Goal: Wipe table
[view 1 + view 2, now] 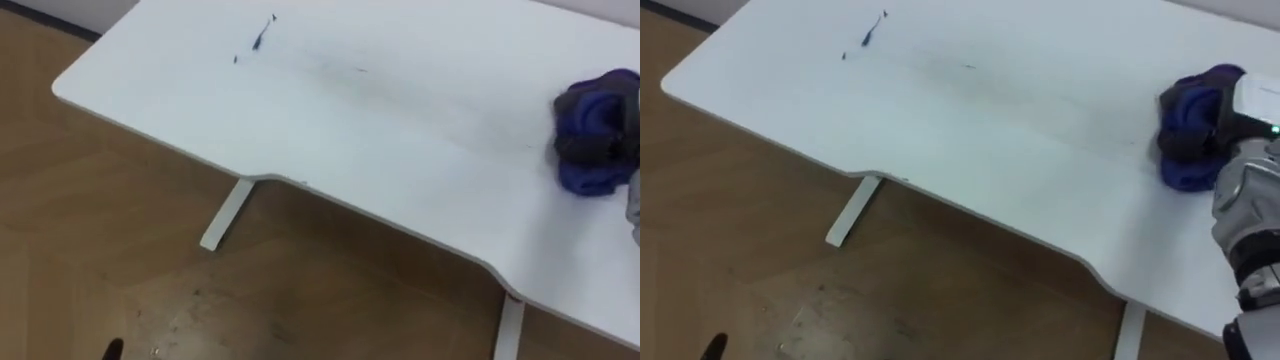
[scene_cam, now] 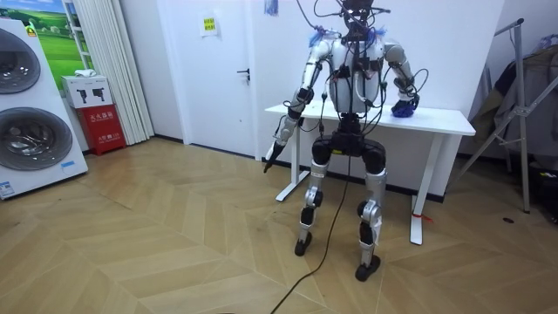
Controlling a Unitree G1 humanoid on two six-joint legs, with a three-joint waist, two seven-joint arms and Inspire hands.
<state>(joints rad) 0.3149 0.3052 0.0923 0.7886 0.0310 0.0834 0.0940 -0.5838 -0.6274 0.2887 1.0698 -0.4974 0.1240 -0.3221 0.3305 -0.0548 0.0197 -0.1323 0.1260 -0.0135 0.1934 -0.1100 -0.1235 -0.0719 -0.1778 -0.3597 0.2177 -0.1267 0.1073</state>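
Clutching blue cloth on table, right hand partly cut off

One table, one cloth toward the tabletop's right edge. Two dark marks toward its left edge. Two washers, one door.

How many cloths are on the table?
1: a blue cloth at the right end of the table, gripped by the right hand. The room view shows no other there.
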